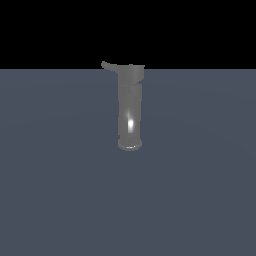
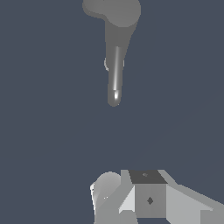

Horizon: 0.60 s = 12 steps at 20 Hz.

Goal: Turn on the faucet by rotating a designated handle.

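End effector (image 2: 131,205) clear of faucet; finger state indeterminate.
Tall dull-grey metallic cylinder faucet (image 1: 130,112) stands well ahead; its thin grey lever handle (image 1: 110,66) untouched.

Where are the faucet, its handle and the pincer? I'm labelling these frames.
faucet (image 1: 130,112): exterior view, mid-body by the glint.
handle (image 1: 109,66): exterior view, lever off the cap.
pincer (image 2: 131,199): wrist view, on the visible hardware; fingertips not clearly shown.
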Tool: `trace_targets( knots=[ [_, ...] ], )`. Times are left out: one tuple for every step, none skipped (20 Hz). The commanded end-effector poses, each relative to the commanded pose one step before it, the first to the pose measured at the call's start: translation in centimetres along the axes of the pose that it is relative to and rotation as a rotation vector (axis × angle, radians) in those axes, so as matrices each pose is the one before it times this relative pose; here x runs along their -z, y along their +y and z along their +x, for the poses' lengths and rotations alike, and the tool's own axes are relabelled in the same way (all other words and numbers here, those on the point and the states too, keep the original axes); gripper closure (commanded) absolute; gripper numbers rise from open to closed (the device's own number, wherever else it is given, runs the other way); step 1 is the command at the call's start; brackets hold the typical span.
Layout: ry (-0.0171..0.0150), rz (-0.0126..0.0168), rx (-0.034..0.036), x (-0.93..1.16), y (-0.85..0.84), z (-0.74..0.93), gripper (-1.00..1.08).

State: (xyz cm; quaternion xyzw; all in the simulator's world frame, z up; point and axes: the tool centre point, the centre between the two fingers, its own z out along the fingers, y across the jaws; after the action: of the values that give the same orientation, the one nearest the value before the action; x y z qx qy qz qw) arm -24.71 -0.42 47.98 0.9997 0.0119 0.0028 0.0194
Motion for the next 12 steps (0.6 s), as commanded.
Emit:
trace_targets(
  knots=[
    [0.0,0.0,0.0,0.0,0.001,0.0,1.08],
    [-0.00032,0.00059,-0.00099,0.005,0.008,0.01,1.08],
    [-0.00101,0.00191,-0.00311,0.011,0.04,0.032,1.08],
    [-0.00162,0.00307,-0.00492,0.02,0.059,0.051,1.08],
    [-0.00228,0.00436,-0.00681,0.029,0.085,0.069,1.08],
    [-0.00289,0.00555,-0.00829,0.037,0.108,0.08,1.08],
    [-0.00264,0.00512,-0.00709,0.034,0.102,0.064,1.08],
    [-0.00208,0.00409,-0.00502,0.028,0.08,0.038,1.08],
    [-0.00154,0.00308,-0.00302,0.021,0.063,0.014,1.08],
    [-0.00087,0.00179,-0.00089,0.014,0.034,-0.012,1.08],
    [-0.00015,0.00035,0.00058,0.003,0.013,-0.023,1.08],
    [0.00022,-0.00043,0.00085,-0.005,-0.011,-0.003,1.08]
  ],
)
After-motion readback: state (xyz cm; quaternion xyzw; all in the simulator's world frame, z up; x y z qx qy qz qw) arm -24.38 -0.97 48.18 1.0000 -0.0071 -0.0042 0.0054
